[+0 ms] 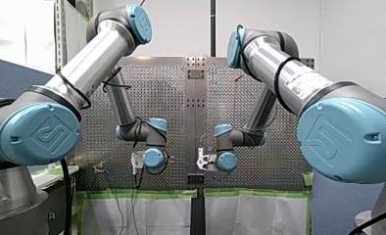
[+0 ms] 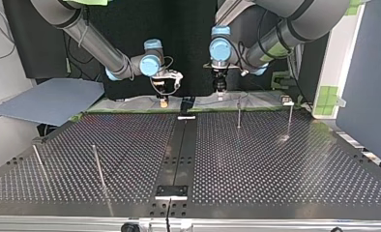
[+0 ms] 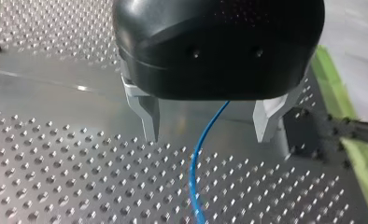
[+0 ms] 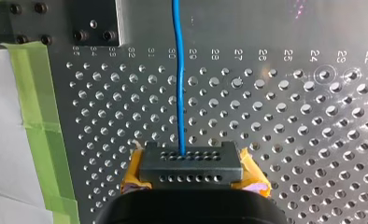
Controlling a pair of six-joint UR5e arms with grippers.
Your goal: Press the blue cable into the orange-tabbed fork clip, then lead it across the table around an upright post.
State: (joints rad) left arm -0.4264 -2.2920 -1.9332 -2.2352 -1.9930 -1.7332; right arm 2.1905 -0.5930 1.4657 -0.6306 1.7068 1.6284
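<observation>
Straddling the thin blue cable (image 3: 194, 168), the gaping black left gripper (image 3: 209, 138) should be closed centred; the yellow-padded right gripper (image 4: 191, 161) is clamped on it.

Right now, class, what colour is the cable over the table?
Blue; the cable shows best in the right wrist view.
</observation>
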